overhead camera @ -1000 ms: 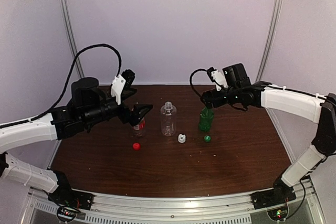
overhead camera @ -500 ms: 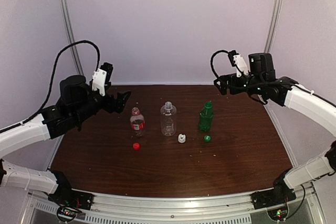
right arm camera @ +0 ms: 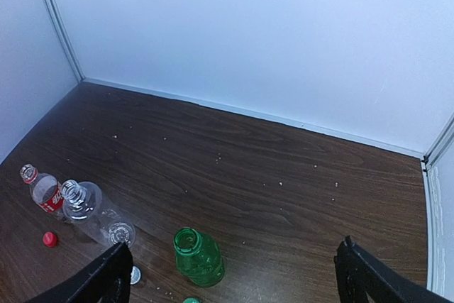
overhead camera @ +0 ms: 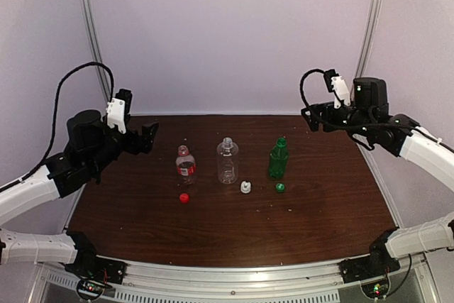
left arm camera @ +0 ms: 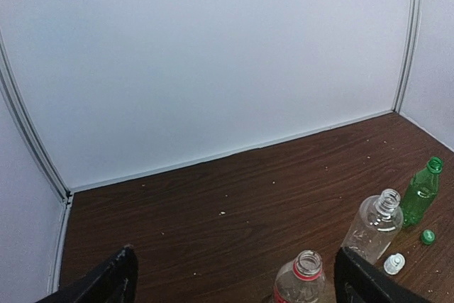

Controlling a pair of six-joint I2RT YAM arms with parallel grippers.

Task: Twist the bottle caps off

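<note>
Three uncapped bottles stand upright in a row mid-table: the red-label bottle (overhead camera: pixel 186 164), the clear bottle (overhead camera: pixel 227 161) and the green bottle (overhead camera: pixel 278 159). In front of each lies its cap: red cap (overhead camera: pixel 184 197), white cap (overhead camera: pixel 245 188), green cap (overhead camera: pixel 280 187). My left gripper (overhead camera: pixel 149 135) hangs open, raised to the left of the row. Raised at the right is my right gripper (overhead camera: pixel 312 117), also open. Neither holds anything. The left wrist view shows the red-label bottle (left arm camera: pixel 301 278) near its open gripper (left arm camera: pixel 237 285). In the right wrist view the green bottle (right arm camera: pixel 198 257) stands below the open gripper (right arm camera: pixel 234 282).
The dark wooden table (overhead camera: pixel 319 211) is ringed by white walls with metal corner strips (overhead camera: pixel 92 40). Small white specks dot the far tabletop (left arm camera: pixel 223 213). Both arm bases sit at the near edge.
Both arms have drawn back, the right one also upward, away from the bottles. The right gripper left the green bottle's neck and opened wide; the left moved off the red-label bottle.
</note>
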